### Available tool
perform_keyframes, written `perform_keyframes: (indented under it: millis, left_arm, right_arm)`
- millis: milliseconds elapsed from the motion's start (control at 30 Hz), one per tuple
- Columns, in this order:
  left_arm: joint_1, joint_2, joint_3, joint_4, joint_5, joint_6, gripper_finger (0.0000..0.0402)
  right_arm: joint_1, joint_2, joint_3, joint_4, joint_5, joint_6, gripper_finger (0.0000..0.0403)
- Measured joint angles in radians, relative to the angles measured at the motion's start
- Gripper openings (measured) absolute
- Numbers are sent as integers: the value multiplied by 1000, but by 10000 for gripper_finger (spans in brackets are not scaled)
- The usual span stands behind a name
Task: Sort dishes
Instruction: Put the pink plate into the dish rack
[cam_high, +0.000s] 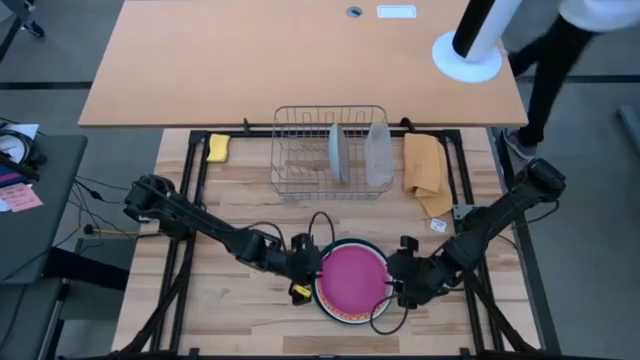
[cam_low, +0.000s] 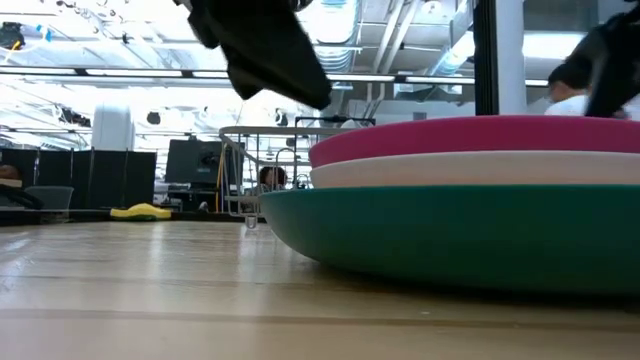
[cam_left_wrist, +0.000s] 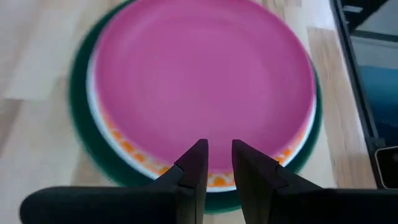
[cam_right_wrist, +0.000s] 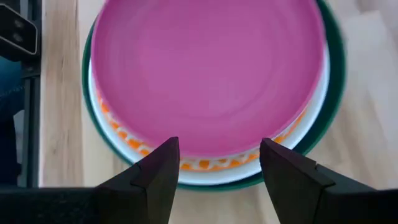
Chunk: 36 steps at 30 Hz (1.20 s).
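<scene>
A: How much room is there around the worktop (cam_high: 250, 320)?

B: The pale wood is bare to the left of the stack and between the stack and the dish rack (cam_high: 331, 152). A larger tan table (cam_high: 250, 60) lies beyond the rack, with a person's dark legs (cam_high: 548, 70) at its far right corner.

A: Where are the dishes?

B: Three lie stacked near the front edge: the magenta pink plate (cam_high: 351, 279) on top, an orange-patterned plate (cam_right_wrist: 205, 165) under it, a dark green plate (cam_low: 450, 235) at the bottom. A pale grey plate (cam_high: 339, 152) stands upright in the rack, next to a clear tub (cam_high: 378, 155).

A: And the arms?

B: The left end effector (cam_left_wrist: 216, 163) hangs over the stack's left rim, fingers almost together, gripping nothing. The right end effector (cam_right_wrist: 217, 163) is at the right rim, fingers partly open.

A: Small things? Any writing?

B: A tan cloth (cam_high: 425, 170) right of the rack, a yellow sponge (cam_high: 218, 147) left of it. No writing is readable.
</scene>
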Motion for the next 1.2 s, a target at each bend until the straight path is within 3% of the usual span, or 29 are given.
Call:
perform_keyframes:
  millis: [267,667,933,1200]
  left_arm:
    - [-20,57,0,-13,-11,-89,68]
    - [-62,59,28,-11,-123,-84,68]
    - [-40,87,36,-20,-145,-68,68]
    - [10,152,43,-41,-86,-54,68]
  right_arm:
    - [98,87,0,28,70,139,221]
    - [153,211,0,67,69,250,221]
    - [123,170,0,63,70,163,221]
    - [59,115,0,46,78,-12,221]
